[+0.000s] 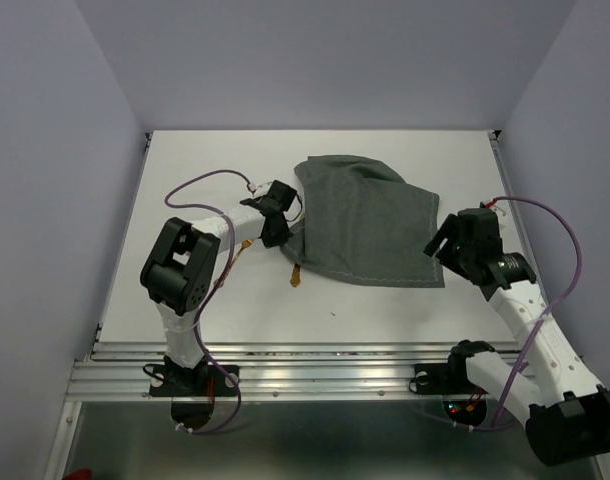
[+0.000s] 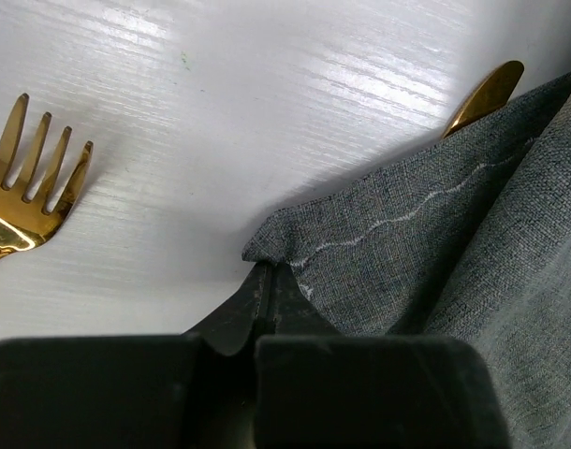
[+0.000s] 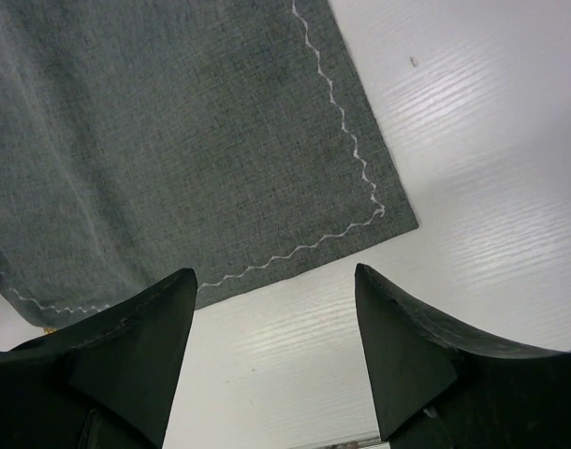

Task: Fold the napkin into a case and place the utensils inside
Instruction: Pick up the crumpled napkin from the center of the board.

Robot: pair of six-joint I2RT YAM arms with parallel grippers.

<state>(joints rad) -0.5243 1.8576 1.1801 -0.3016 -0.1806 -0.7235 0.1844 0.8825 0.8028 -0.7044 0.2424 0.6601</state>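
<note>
Grey cloth filled most of what lay ahead of both arms: the napkin (image 1: 370, 225) sat loosely spread and rumpled on the white worktop (image 1: 385, 305), not yet folded narrow. The left pincer (image 2: 270, 273) was closed tight on a small pinch of the napkin's hemmed corner, and the cloth puckered right at its tips. Off to that pincer's left, apart from the cloth, lay a gold-coloured fork (image 2: 33, 182) with its tines pointing away. Ahead and to the right, the rounded end of a second utensil (image 2: 482, 94) poked out from behind the napkin's edge, its middle hidden. The right pincer (image 3: 276, 281) stood wide open with nothing in it, well above bare worktop, the napkin's stitched corner just ahead of its tips and untouched. The weak spot, as I judged it, was that thin left-hand bite: so little cloth sat between the jaws that a brisk pull might slide the corner free. With only one side held, a lift or drag would likely skew and bunch the napkin rather than crease it cleanly. The half-covered utensil was another worry, since moving cloth could sweep it along or trap it underneath.
</note>
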